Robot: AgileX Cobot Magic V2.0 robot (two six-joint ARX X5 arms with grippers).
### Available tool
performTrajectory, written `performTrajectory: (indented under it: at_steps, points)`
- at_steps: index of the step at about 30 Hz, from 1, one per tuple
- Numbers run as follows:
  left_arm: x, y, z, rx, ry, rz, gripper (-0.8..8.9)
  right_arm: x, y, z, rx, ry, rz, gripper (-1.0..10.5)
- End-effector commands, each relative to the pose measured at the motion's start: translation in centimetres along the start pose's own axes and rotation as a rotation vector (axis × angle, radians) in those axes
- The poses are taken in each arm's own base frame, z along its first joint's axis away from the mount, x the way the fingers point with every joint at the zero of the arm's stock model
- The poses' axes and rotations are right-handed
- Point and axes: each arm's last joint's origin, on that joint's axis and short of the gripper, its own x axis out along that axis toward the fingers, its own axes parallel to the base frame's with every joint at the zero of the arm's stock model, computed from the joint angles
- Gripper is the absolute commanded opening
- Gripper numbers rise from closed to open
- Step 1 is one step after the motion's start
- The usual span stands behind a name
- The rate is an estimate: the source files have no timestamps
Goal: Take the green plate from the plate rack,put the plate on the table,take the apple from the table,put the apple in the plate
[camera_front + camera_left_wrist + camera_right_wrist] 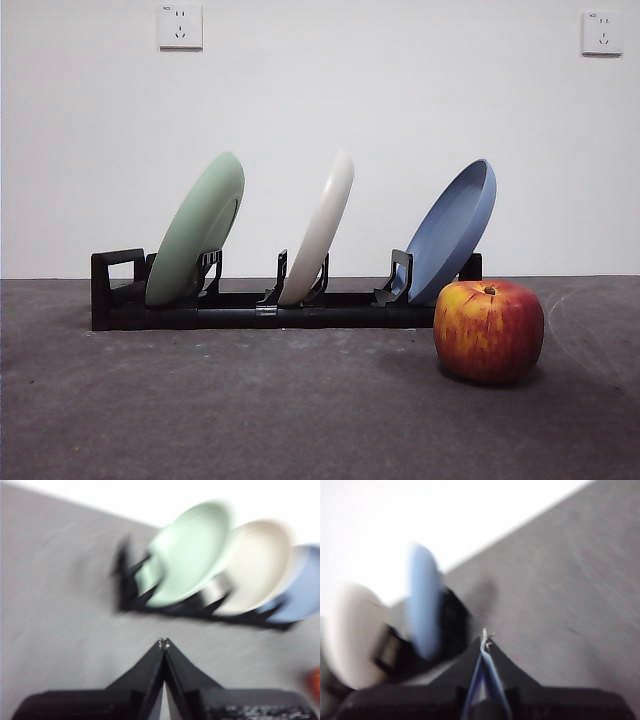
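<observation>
The green plate [198,229] leans in the left slot of the black plate rack [250,310], which stands on the dark grey table [250,410]. The left wrist view shows the green plate [192,550] and rack [200,611] blurred, some way ahead of my left gripper [164,642], which is shut and holds nothing. The red and yellow apple [489,330] sits on the table by the rack's right end; a sliver of the apple [315,685] shows at the left wrist view's edge. My right gripper [485,637] is shut and empty, near the rack's blue-plate end.
A cream-white plate [322,229] stands in the rack's middle slot and a blue plate [455,232] in its right slot. The blue plate [424,600] and cream plate [355,635] appear blurred in the right wrist view. A white wall with two sockets stands behind.
</observation>
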Motion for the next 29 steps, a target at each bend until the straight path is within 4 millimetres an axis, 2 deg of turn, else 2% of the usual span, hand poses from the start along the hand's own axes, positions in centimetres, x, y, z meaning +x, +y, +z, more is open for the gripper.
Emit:
performTrajectory:
  at_steps: [1,10,16,19,24,27,29]
  points:
    - [-0.7,-1.1,2.5,0.000,-0.041,-0.044,-0.05,-0.6,1.7,2.7,0.053,-0.038,0.070,-0.1]
    - [-1.9,-4.9,12.1,0.061,-0.048,-0.108,-0.05,-0.6,8.0,12.3,-0.058,0.018,0.360,-0.1]
    - [-1.4,-7.4,19.0,0.083,0.038,-0.210,-0.05,1.7,12.0,18.2,-0.050,0.271,0.608,-0.1]
    - [-0.8,-8.3,22.0,0.113,0.100,-0.252,-0.05,3.0,13.5,20.7,-0.084,0.353,0.655,-0.1]
    - [0.9,-9.1,25.6,0.133,0.246,-0.251,-0.05,4.5,16.1,23.3,-0.176,0.457,0.644,0.0]
    - [2.2,-9.3,26.7,0.136,0.332,-0.246,-0.05,5.6,17.3,24.0,-0.237,0.491,0.598,0.1]
    - [3.2,-9.4,27.2,0.134,0.385,-0.249,-0.04,6.5,18.2,24.2,-0.264,0.513,0.565,0.7]
